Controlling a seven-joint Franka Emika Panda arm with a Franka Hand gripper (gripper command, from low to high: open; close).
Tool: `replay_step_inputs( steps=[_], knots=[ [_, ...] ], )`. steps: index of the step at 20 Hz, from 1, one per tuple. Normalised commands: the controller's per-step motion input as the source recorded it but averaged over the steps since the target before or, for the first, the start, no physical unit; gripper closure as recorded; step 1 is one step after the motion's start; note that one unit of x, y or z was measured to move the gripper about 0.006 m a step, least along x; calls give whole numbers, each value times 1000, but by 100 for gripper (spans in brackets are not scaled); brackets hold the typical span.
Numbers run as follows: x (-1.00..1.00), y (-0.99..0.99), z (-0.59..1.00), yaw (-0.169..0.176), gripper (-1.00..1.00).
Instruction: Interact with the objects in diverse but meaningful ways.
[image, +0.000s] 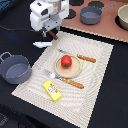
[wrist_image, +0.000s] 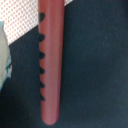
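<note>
Near the placemat's far corner, the gripper hangs over a reddish-brown stick; whether its jaws grasp it cannot be told. A tomato sits on the wooden board.

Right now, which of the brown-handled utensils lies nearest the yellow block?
The fork, below the tomato plate in the exterior view, just beside the yellow block. The knife lies on the plate's far side.

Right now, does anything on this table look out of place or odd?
Mostly tidy: tomato centred on the wooden plate, utensils on either side. The oddity is a reddish-brown stick and a separate pale object lying off the placemat, below the gripper.
</note>
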Motion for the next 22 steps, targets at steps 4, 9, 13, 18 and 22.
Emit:
replay_step_inputs(
  steps=[4, 9, 13, 18, 22],
  knots=[
    [-67, 208, -452, 0, 100],
    [16, 386, -309, 0, 100],
    [63, 295, -241, 0, 100],
    [55, 186, -178, 0, 100],
    [50, 94, -102, -4, 100]
  ],
)
